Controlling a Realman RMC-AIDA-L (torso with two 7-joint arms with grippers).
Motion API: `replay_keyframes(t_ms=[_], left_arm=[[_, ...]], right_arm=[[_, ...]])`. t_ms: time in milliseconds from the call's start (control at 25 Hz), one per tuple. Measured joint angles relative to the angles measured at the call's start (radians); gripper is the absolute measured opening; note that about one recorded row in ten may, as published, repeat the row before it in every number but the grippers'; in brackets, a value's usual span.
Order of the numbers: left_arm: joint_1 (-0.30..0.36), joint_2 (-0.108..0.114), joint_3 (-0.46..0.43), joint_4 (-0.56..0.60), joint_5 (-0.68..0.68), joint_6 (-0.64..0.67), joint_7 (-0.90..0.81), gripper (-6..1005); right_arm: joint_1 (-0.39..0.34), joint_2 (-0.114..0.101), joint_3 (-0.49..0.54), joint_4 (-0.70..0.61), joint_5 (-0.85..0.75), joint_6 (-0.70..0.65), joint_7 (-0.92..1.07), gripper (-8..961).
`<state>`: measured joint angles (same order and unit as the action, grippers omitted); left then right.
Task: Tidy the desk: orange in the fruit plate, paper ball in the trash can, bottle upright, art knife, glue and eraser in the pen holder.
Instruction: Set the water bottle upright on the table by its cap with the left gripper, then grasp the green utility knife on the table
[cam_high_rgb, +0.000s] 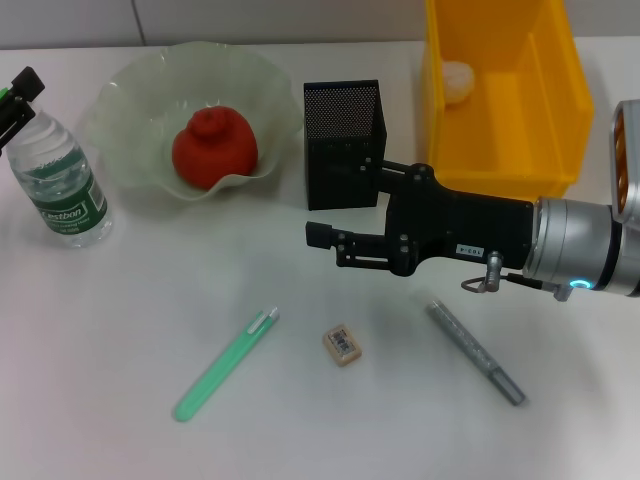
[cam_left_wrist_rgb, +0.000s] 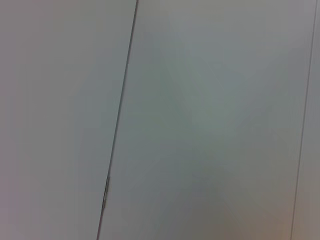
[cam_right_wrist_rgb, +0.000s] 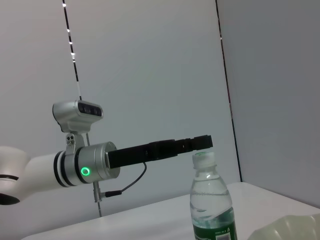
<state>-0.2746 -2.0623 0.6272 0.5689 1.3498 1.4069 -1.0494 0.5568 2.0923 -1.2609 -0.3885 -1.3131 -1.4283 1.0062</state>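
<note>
The orange (cam_high_rgb: 214, 148) lies in the pale green fruit plate (cam_high_rgb: 120, 100) at the back left. A white paper ball (cam_high_rgb: 457, 82) rests inside the yellow trash can (cam_high_rgb: 560, 110). At the far left the bottle (cam_high_rgb: 60, 180) stands upright, and my left gripper (cam_high_rgb: 15, 100) sits at its cap; from the right wrist, that gripper (cam_right_wrist_rgb: 202, 142) ends just above the cap of the bottle (cam_right_wrist_rgb: 210, 205). My right gripper (cam_high_rgb: 325, 248) hovers open and empty in front of the black mesh pen holder (cam_high_rgb: 342, 140). The eraser (cam_high_rgb: 342, 343), green glue stick (cam_high_rgb: 225, 363) and grey art knife (cam_high_rgb: 476, 352) lie on the near table.
The left wrist view shows only pale wall panels. The pen holder stands between the fruit plate and the trash can at the back. The right arm (cam_high_rgb: 560, 245) reaches in from the right edge above the art knife.
</note>
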Motion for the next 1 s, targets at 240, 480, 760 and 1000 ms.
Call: replay_keyframes(t_ms=[240, 480, 760, 1000], left_arm=[[0.003, 0.001, 0.0, 0.014, -0.001, 0.031, -0.001, 713], [0.002, 0.001, -0.009, 0.022, -0.002, 0.098, -0.002, 798], [-0.006, 0.002, 0.014, 0.027, 0.015, 0.344, -0.005, 798], [-0.012, 0.02, 0.167, 0.094, 0.091, 0.421, -0.083, 798]], right_arm=[[-0.001, 0.0, 0.0, 0.0, 0.0, 0.0, 0.0, 760], [0.0, 0.0, 0.003, -0.001, 0.0, 0.0, 0.0, 760], [0.0, 0.0, 0.008, 0.0, 0.0, 0.0, -0.003, 760], [-0.009, -0.001, 0.011, -0.004, 0.0, -0.003, -0.005, 760]])
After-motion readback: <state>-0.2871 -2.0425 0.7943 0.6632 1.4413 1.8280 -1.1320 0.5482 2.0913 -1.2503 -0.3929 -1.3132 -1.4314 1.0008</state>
